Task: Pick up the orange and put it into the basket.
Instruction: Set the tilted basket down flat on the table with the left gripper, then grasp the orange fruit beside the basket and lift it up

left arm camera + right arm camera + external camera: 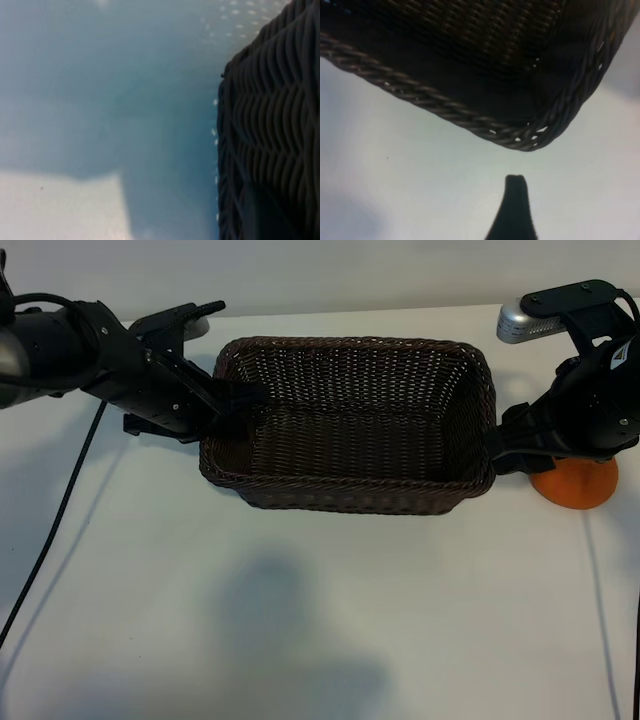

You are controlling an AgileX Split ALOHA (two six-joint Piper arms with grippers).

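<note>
The right gripper [497, 452] sits at the right edge of the frame, its jaws standing apart and empty in the air just off the right end wall of the rectangular dark-brown woven wicker basket [350, 495]. The small round bright-orange fruit, the orange [574, 487], lies on the white table [300, 620] just to the lower right of that gripper, half hidden under the arm, outside the basket. The right arm is plainly the nearer one. The left gripper [238, 400], at the basket's upper-left corner, has its jaws nearly together; whether they pinch the rim I cannot tell.
</note>
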